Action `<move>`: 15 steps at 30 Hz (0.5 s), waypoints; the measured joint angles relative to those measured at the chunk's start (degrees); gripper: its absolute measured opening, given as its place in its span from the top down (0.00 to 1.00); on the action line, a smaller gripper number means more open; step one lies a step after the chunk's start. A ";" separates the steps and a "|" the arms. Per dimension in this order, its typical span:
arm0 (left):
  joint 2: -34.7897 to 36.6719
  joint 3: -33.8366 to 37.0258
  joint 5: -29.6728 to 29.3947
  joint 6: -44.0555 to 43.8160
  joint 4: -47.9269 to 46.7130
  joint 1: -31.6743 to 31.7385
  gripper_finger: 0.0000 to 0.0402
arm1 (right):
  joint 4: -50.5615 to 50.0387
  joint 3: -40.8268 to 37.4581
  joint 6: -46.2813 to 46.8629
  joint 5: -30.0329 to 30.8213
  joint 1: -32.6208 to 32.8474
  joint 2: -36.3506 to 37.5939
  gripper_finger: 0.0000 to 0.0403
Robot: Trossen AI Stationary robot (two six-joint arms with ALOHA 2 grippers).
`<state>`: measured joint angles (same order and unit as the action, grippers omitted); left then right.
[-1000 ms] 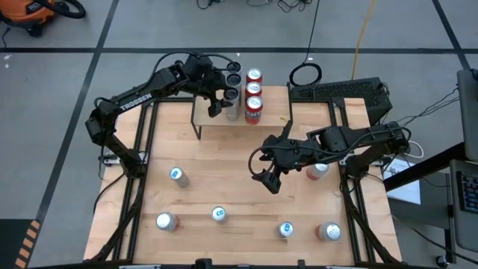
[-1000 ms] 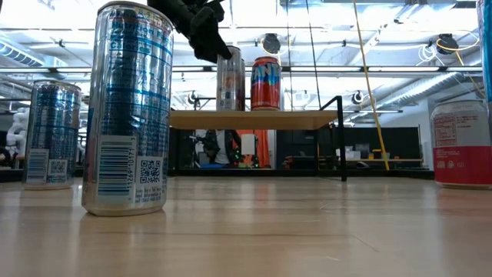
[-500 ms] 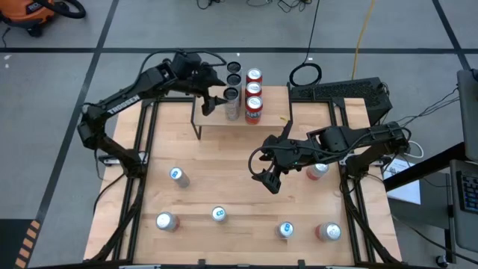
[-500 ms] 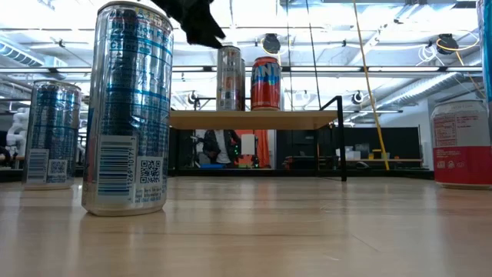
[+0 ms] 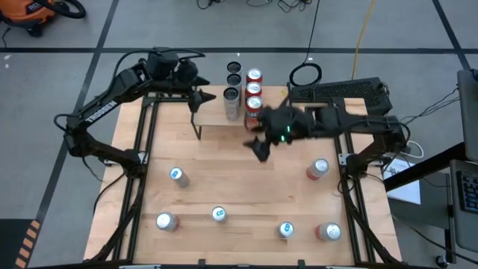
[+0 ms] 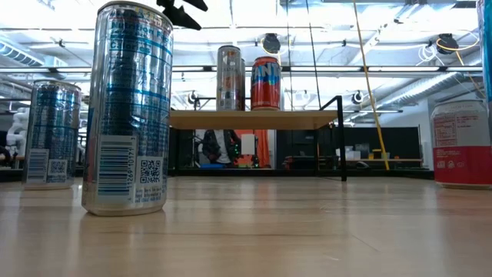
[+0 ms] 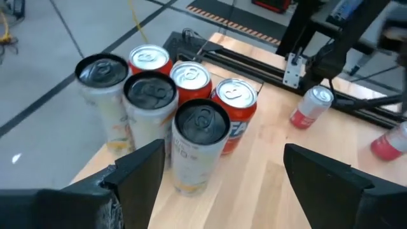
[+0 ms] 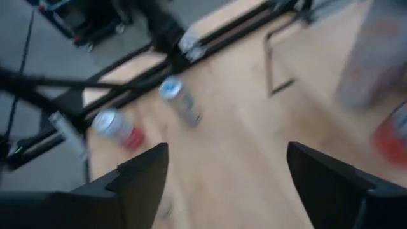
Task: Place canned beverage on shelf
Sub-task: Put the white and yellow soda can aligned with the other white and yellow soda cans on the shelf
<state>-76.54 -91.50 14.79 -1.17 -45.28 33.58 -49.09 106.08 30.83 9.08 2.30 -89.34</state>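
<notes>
- Cans (image 5: 219, 214) wait loose on my near half of the table (image 5: 224, 172): four in blue or silver and a red one (image 5: 329, 232) at the near right, with another red one (image 5: 318, 167) farther up the right side.
- Right gripper (image 5: 261, 148) hangs over mid-table just in front of the shelf (image 5: 210, 118), fingers apart and empty; its arm reaches in from the right, blurred.
- On the shelf stand three red cans (image 7: 235, 102) in a row and three dark-topped ones (image 7: 201, 122) beside them, bunched around its middle; the left end is bare.
- Left gripper (image 5: 199, 98) sits past the shelf's far left corner, fingers spread with nothing between them, its arm folded back along the left frame.
- My read: a placement is finished and the step in hand is fetching the next can. I'd guess the right arm takes it, and it needs to drop over a loose can squarely, close around its body, then carry it to the bare left end without knocking the standing group.
</notes>
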 joint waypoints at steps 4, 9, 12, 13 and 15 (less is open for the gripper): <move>0.12 0.00 -0.11 -3.05 1.31 0.02 0.20 | 3.17 0.04 -7.59 -0.14 -6.83 0.00 0.39; -0.09 0.00 -1.38 -3.03 2.53 0.02 0.20 | 6.23 0.04 -17.24 -0.20 -15.21 0.00 0.58; -0.32 0.00 -2.48 -4.28 2.47 0.18 0.20 | 9.30 0.07 -22.84 -0.38 -19.71 -0.79 0.74; -0.32 0.00 -2.97 -4.64 2.49 0.17 0.20 | 10.28 0.07 -24.53 -1.02 -21.14 -1.37 0.79; -0.24 0.00 -4.08 -5.59 2.51 0.15 0.20 | 12.54 0.07 -26.65 -4.05 -23.90 -2.66 0.91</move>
<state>-76.77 -91.50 10.71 -6.76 -42.76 33.74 -36.55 106.15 4.17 5.03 -21.59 -92.00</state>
